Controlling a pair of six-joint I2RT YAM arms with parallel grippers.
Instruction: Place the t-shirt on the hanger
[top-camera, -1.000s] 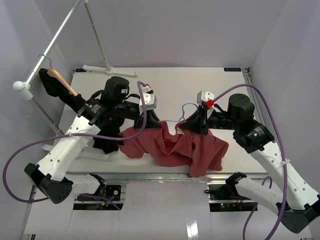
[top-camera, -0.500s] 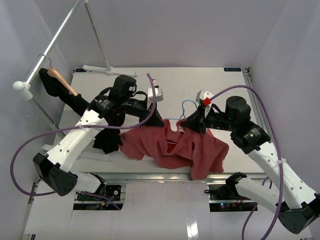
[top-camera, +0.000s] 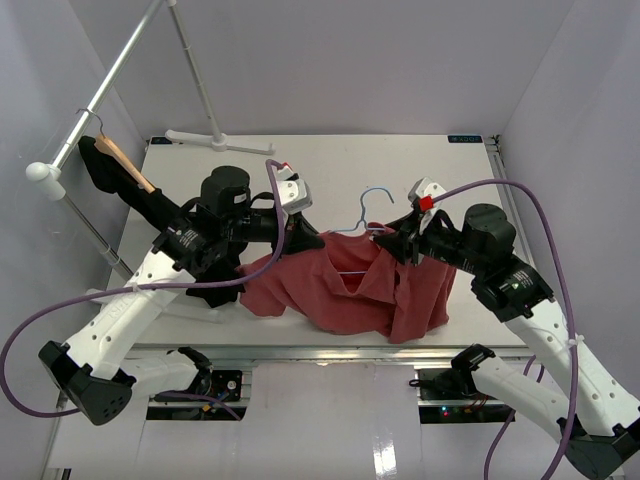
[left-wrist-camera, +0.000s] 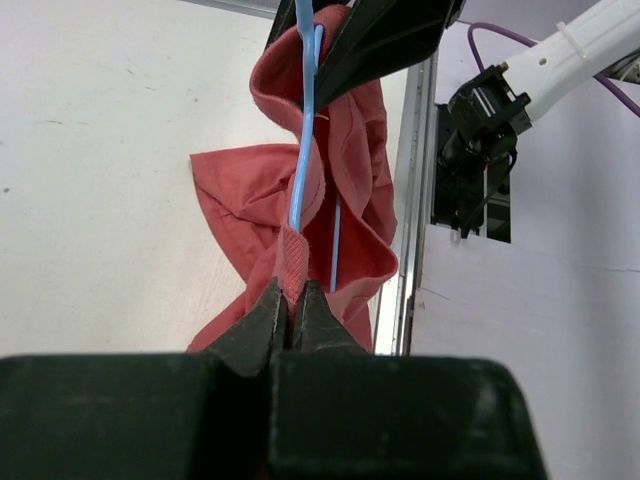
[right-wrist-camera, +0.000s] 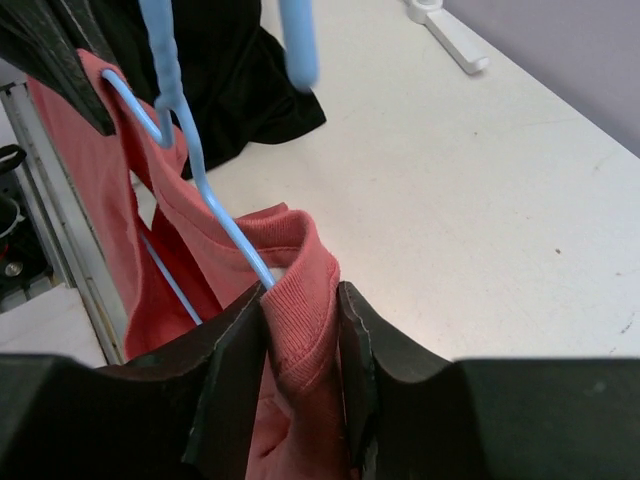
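Robot lab cell: white enclosure walls (top-camera: 400, 70), white table (top-camera: 450, 170), garment rack (top-camera: 100, 88).

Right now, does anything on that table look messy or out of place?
Yes. The t-shirt is bunched and twisted on the hanger instead of hanging flat, with the blue wire threaded through crumpled folds. A black garment hangs from the rack beside it.

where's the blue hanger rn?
The hanger sits mid-table in the top view, between the left end effector and right end effector, hook toward the far edge. Its lower part is threaded inside the t-shirt.
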